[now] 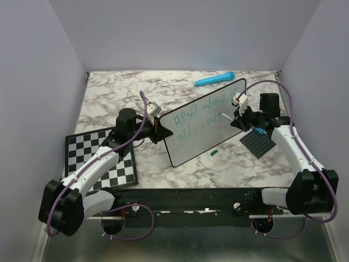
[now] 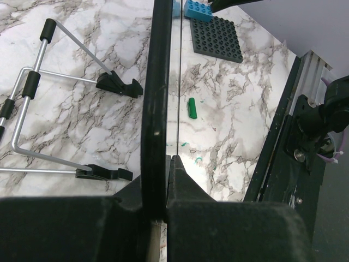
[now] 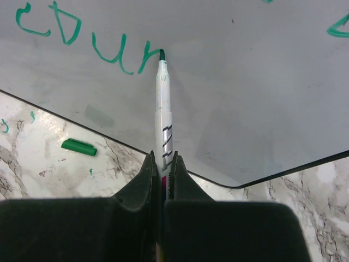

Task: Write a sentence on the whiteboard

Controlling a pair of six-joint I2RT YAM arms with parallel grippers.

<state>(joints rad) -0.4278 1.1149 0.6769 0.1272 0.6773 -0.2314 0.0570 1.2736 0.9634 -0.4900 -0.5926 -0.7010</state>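
My left fingers [image 2: 172,177] are clenched on the rim of the whiteboard [image 1: 207,123]. My right fingers [image 3: 172,172] are clamped on a marker [image 3: 162,109], tip against the board at the end of the green sentence [image 1: 199,117]. The board sits midway on the marbled surface [image 1: 125,93], with a green cap [image 3: 79,147] beside it and plain pale walls [image 1: 180,33] all round.

The whiteboard [image 1: 191,147] stands between the checkerboard [image 1: 82,146], left, and the studded plate [image 1: 259,144], right.
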